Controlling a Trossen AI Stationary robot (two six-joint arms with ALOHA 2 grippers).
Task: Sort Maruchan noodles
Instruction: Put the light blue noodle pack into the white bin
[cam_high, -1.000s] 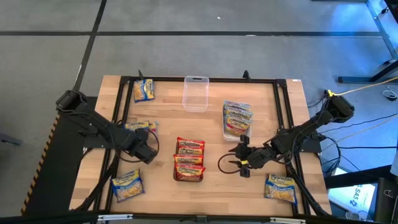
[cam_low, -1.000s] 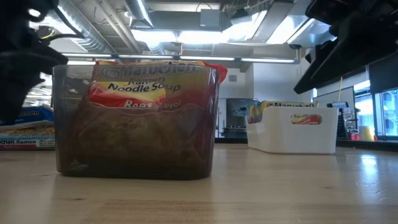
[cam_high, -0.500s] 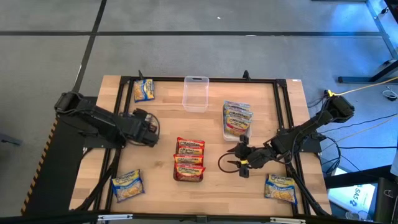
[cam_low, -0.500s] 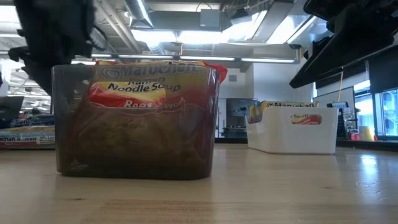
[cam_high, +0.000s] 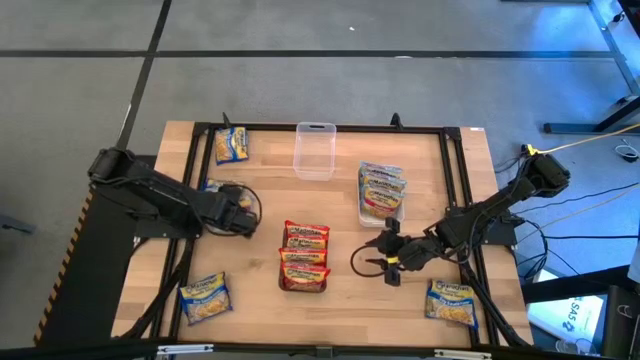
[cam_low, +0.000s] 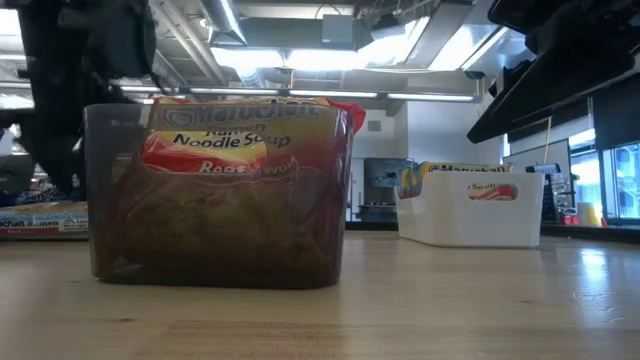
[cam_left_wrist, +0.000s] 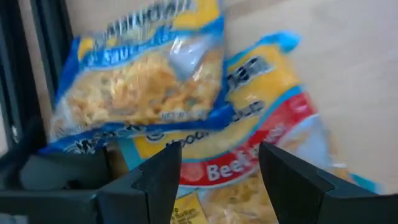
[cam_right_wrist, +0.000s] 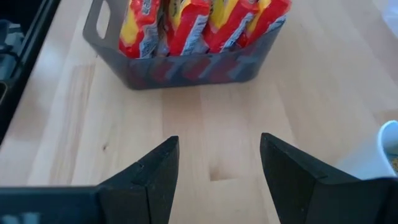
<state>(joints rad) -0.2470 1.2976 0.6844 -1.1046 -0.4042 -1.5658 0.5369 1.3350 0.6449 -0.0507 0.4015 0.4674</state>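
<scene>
Two Maruchan noodle packets lie stacked at the table's left: a blue one (cam_left_wrist: 143, 81) on top of a red-labelled beef one (cam_left_wrist: 249, 149). Only a corner of the stack (cam_high: 211, 186) shows in the high view. My left gripper (cam_left_wrist: 217, 180) hangs open just above the stack, pointing steeply down, with a finger on either side of the beef packet's label and touching nothing that I can see. My right gripper (cam_high: 362, 262) waits open above bare table, right of the grey bin (cam_high: 305, 256), which holds upright red packets (cam_right_wrist: 186, 18).
A white bin (cam_high: 382, 192) holds pinkish packets and a clear container (cam_high: 314, 150) stands at the far middle. Loose blue packets lie at the far left (cam_high: 231, 145), near left (cam_high: 205, 297) and near right (cam_high: 452, 302). A black frame rail (cam_high: 190, 170) runs beside the stack.
My left gripper has swung from beside the grey bin toward the table's far edge and over the stacked packets at the left, turning as it went and staying open. The packets have shifted toward the far edge.
</scene>
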